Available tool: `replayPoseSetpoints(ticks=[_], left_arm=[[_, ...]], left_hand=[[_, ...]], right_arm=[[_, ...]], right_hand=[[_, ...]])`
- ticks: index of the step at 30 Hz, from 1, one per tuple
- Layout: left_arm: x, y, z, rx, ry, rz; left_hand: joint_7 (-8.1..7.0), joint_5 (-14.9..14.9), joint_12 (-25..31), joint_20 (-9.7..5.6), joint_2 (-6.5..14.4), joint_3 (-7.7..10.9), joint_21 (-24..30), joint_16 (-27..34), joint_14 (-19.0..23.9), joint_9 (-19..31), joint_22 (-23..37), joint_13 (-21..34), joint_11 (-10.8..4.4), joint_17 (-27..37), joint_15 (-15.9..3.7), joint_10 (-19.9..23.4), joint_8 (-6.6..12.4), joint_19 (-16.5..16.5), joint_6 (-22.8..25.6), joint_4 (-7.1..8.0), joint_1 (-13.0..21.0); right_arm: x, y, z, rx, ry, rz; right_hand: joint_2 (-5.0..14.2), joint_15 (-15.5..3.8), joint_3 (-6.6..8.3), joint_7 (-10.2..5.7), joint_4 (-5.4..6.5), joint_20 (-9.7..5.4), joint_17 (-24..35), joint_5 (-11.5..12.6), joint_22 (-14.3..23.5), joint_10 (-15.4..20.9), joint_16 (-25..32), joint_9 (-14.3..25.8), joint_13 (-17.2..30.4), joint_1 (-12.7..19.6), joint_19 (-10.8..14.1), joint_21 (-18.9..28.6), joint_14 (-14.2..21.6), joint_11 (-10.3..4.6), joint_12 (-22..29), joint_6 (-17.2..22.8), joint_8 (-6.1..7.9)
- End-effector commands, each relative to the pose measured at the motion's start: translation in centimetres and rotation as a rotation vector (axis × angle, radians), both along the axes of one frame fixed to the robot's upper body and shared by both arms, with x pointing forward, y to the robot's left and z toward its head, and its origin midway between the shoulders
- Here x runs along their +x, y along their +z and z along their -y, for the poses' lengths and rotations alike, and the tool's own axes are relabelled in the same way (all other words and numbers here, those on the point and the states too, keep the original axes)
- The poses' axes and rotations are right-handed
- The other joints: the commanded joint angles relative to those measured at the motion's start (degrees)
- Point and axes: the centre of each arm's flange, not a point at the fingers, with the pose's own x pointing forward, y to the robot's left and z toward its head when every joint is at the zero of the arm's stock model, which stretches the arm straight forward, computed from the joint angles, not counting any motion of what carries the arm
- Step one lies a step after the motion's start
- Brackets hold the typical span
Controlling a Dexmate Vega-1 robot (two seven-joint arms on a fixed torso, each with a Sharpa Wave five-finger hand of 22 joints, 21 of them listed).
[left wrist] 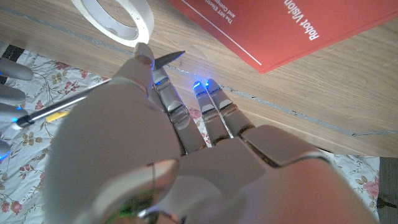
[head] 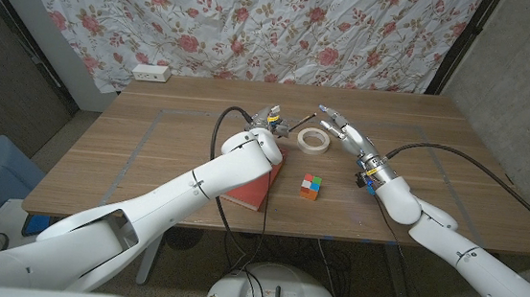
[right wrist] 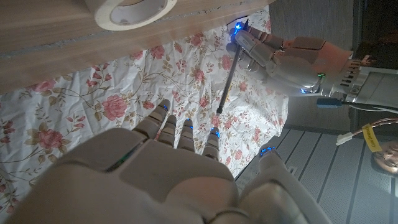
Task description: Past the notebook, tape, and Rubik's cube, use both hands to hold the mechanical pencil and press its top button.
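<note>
My left hand (head: 269,120) is raised past the notebook and grips the thin dark mechanical pencil (head: 296,120), which sticks out toward my right hand (head: 343,131). In the left wrist view the pencil (left wrist: 93,93) runs slanted through that hand (left wrist: 155,143), its tip near the tape (left wrist: 118,15). My right hand has its fingers spread and holds nothing. In the right wrist view its fingertips (right wrist: 214,132) are just short of the pencil's (right wrist: 229,74) free end. The red notebook (head: 252,181), white tape roll (head: 312,140) and Rubik's cube (head: 311,186) lie on the table.
The wooden table (head: 150,148) has bare surface on its left and right sides. A floral cloth (head: 257,23) hangs behind it, with a white power strip (head: 151,73) at the back left edge. Black cables (head: 456,160) trail along both arms.
</note>
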Motion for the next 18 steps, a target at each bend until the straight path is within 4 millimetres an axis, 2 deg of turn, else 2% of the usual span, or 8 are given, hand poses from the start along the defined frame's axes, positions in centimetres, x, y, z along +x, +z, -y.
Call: replayPoseSetpoints(ticks=[1, 18], left_arm=[[0.07, -0.13, 0.20, -0.002, -0.002, 0.000], [-0.06, -0.51, 0.08, -0.006, -0.003, 0.003]], left_hand=[[0.54, 0.21, 0.46, -2.47, 0.64, -0.01, 0.35, 0.12, 0.58, 0.24, 0.08, 0.09, -1.54, 0.08, -9.46, 1.76, 0.24, 0.60, 0.00, 0.06, 0.05], [0.54, 0.22, 0.39, -2.43, 0.70, -0.15, 0.32, 0.10, 0.59, 0.27, 0.09, 0.10, -1.53, 0.07, -9.45, 1.65, 0.27, 0.58, 0.04, 0.07, 0.06]], right_arm=[[-0.07, -0.25, -0.57, -0.022, 0.008, -0.007], [0.12, -0.42, -0.89, -0.023, 0.026, -0.021]], right_hand=[[1.22, 0.30, -0.16, -0.32, 0.18, 0.09, 0.03, 0.46, 0.27, -0.12, 0.12, 0.26, 0.11, 0.45, -0.30, 0.34, -0.53, 0.37, 0.39, 0.09, 0.42], [1.28, 0.40, -0.20, -0.30, 0.30, 0.00, 0.00, 0.52, 0.27, -0.41, 0.29, 0.28, 0.08, 0.33, -0.56, 0.40, -0.70, 0.46, 0.46, 0.70, 0.59]])
